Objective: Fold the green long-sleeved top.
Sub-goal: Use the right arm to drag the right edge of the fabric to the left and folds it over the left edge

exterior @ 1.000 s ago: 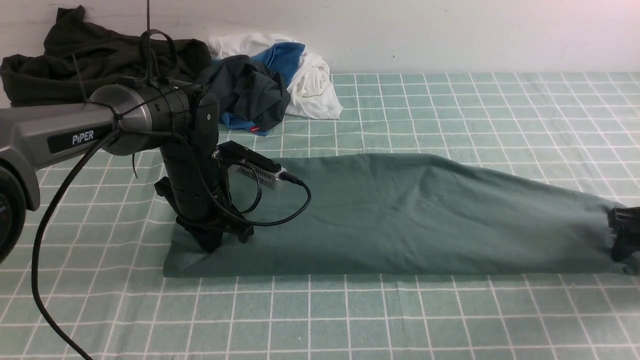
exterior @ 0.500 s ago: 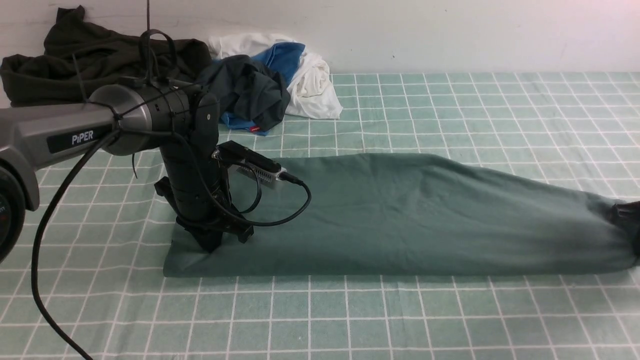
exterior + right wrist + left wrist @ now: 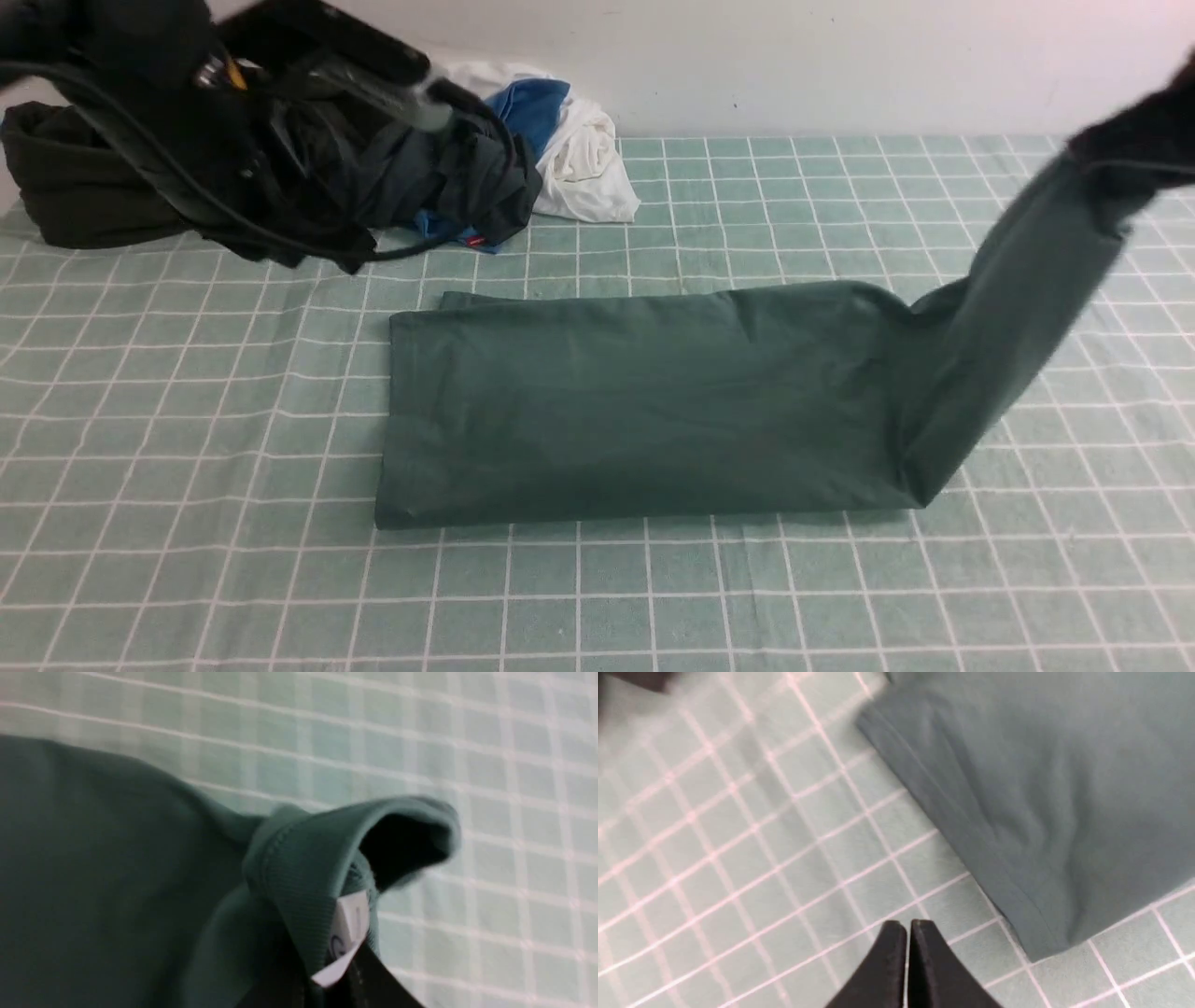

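The green long-sleeved top (image 3: 635, 401) lies as a long folded strip across the checked tablecloth (image 3: 187, 560). Its right end rises off the table to my right gripper (image 3: 1106, 159), a blurred dark shape high at the right edge. In the right wrist view that gripper (image 3: 327, 982) is shut on the ribbed collar (image 3: 303, 882) beside a white tag (image 3: 348, 924). My left arm (image 3: 233, 112) is raised and blurred at the back left, clear of the top. Its gripper (image 3: 908, 926) is shut and empty above the cloth, near the top's corner (image 3: 1041, 947).
A dark olive-black garment (image 3: 65, 187) is heaped at the back left against the wall. Beside it lies a charcoal garment (image 3: 476, 177) with blue and white cloth (image 3: 579, 159). Bare tablecloth runs along the front edge and the back right.
My left gripper has lifted off the top's left end and swung up and back. My right gripper has shut on the right end and raised it; the top has shifted right.
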You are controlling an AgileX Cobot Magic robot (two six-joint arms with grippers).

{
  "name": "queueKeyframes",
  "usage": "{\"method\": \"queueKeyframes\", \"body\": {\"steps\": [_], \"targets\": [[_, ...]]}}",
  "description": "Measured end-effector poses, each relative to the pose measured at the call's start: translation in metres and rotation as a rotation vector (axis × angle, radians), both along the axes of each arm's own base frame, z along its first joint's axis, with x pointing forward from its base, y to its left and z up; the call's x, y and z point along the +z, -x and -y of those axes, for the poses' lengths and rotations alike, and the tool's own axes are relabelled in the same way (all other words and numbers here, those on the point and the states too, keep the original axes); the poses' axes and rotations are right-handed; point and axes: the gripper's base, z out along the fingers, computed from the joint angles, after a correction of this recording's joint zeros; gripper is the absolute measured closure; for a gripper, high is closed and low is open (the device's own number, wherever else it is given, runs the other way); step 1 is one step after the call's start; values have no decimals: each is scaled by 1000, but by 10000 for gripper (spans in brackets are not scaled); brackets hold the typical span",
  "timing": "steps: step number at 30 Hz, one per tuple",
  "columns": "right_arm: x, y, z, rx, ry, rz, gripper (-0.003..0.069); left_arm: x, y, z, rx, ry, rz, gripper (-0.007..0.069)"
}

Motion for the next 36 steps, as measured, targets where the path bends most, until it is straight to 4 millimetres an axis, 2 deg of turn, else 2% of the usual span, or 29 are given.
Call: {"method": "queueKeyframes", "body": {"steps": [1, 2, 5, 6, 9, 10, 11, 12, 16, 19, 22, 23, 26, 28, 32, 35, 36], "targets": [[0, 0, -5, 15, -2, 1, 623, 3, 2, -1, 2, 0, 7, 627], [5, 0, -35, 96, -24, 16, 623, 18, 17, -6, 13, 8, 47, 627], [-1, 2, -106, 272, -48, 26, 623, 38, 49, -18, 40, 12, 94, 627], [-11, 0, -133, 329, -58, 17, 623, 43, 62, -23, 56, 8, 100, 627], [-36, -4, -188, 430, -84, 0, 623, 50, 92, -34, 96, 11, 119, 627], [-38, -4, -191, 436, -86, -2, 623, 48, 93, -34, 97, 9, 113, 627], [-47, -5, -205, 457, -95, -10, 623, 50, 102, -38, 107, 12, 120, 627], [-67, -5, -235, 500, -113, -26, 623, 46, 118, -43, 119, 11, 115, 627], [-110, -10, -276, 539, -150, -83, 613, 34, 147, -52, 132, 17, 115, 627], [-124, -14, -289, 545, -174, -120, 566, 19, 164, -57, 149, 20, 98, 627], [-114, -14, -294, 552, -203, -142, 448, 4, 181, -63, 179, 37, 109, 627], [-103, -12, -293, 562, -205, -147, 389, -4, 190, -65, 189, 46, 120, 627], [-77, -6, -288, 591, -189, -151, 292, -19, 205, -70, 214, 80, 151, 627], [-41, 6, -273, 619, -131, -148, 218, -39, 226, -75, 231, 126, 207, 627], [3, 24, -248, 626, -67, -91, 210, -62, 250, -81, 226, 175, 299, 627], [23, 42, -231, 628, -53, -69, 256, -73, 265, -86, 216, 205, 375, 627], [22, 49, -225, 629, -44, -87, 286, -76, 270, -87, 214, 215, 398, 627]]}}
